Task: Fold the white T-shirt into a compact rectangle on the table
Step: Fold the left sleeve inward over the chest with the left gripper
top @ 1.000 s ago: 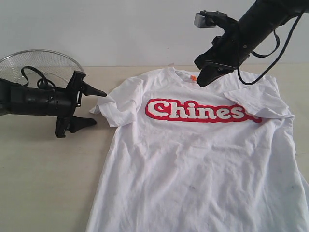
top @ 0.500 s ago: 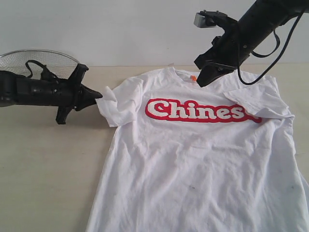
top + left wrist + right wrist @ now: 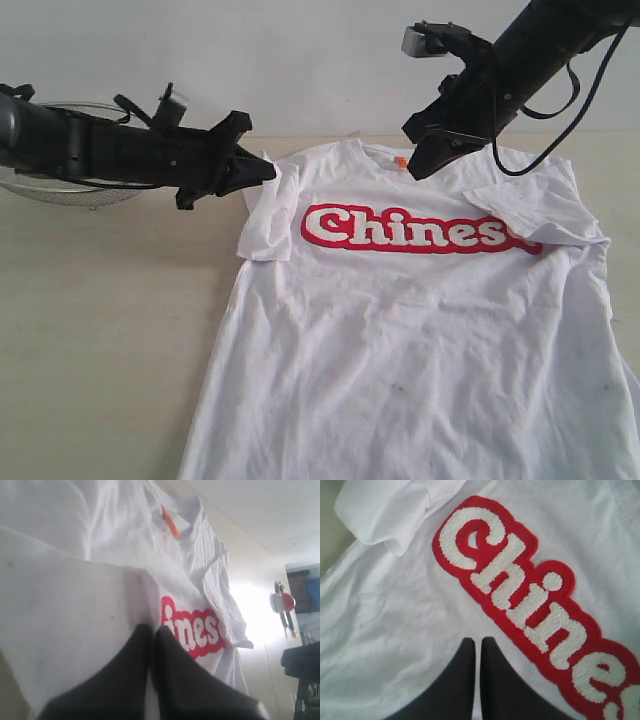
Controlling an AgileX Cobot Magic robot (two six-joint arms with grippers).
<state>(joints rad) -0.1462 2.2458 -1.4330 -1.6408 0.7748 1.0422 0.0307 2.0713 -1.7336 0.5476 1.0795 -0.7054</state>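
The white T-shirt (image 3: 400, 340) lies face up on the table (image 3: 100, 330), its red "Chinese" lettering (image 3: 415, 230) across the chest and an orange neck tag (image 3: 400, 160) at the collar. My left gripper (image 3: 265, 172) is shut on the left sleeve (image 3: 268, 225), holding it lifted at the shoulder so it hangs inward over the shirt. In the left wrist view the gripper (image 3: 151, 630) pinches white cloth (image 3: 60, 615). My right gripper (image 3: 420, 165) hovers shut near the collar. The right wrist view shows that gripper (image 3: 476, 641) with nothing in it, above the lettering (image 3: 520, 590). The right sleeve (image 3: 530, 210) lies folded inward.
A round wire-mesh basket (image 3: 70, 190) sits at the table's back left, partly behind my left arm. Bare table runs along the shirt's left side. The shirt's hem passes out of view at the bottom and right edges.
My left gripper shut on the left sleeve, then rose and moved right, carrying the sleeve inward toward the chest. The right arm has not moved.
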